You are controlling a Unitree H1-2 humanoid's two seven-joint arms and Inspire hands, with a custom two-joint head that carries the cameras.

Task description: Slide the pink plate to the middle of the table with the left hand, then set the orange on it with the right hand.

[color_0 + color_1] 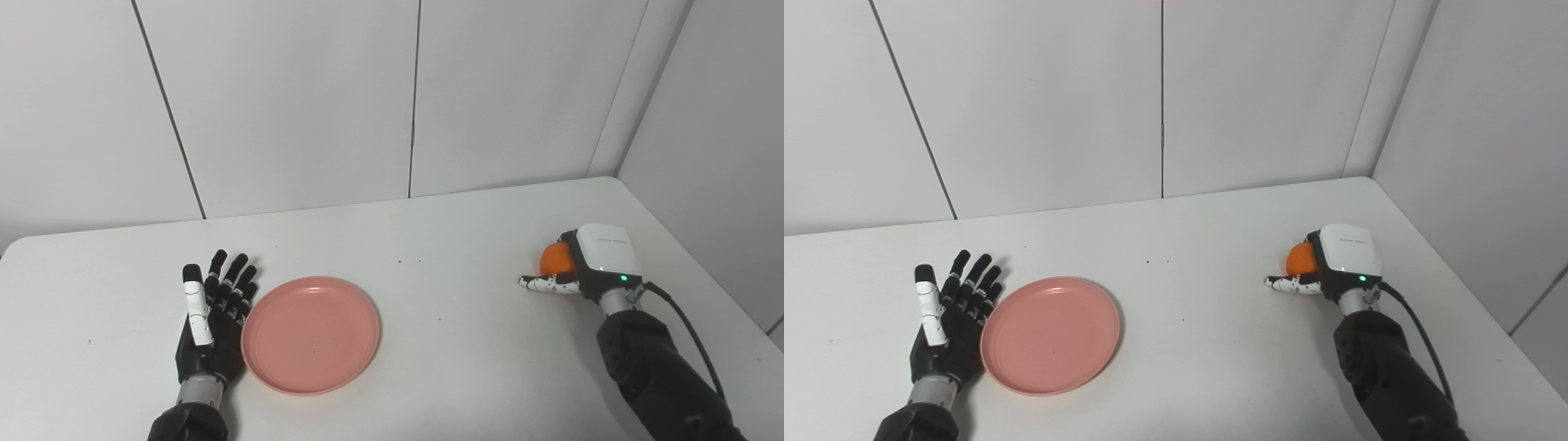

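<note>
Left eye view shows the left hand [211, 318] flat, fingers spread, touching the pink plate [311, 334] on its left rim, left of the table [465, 343] middle. Far right, the right hand [582, 269] wraps the orange [555, 260]; the plate lies well apart to its left

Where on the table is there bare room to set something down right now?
The widest bare stretch lies between the pink plate and the right hand around the orange. The back strip along the wall is bare too. It is tight where the left hand meets the plate's edge.
</note>
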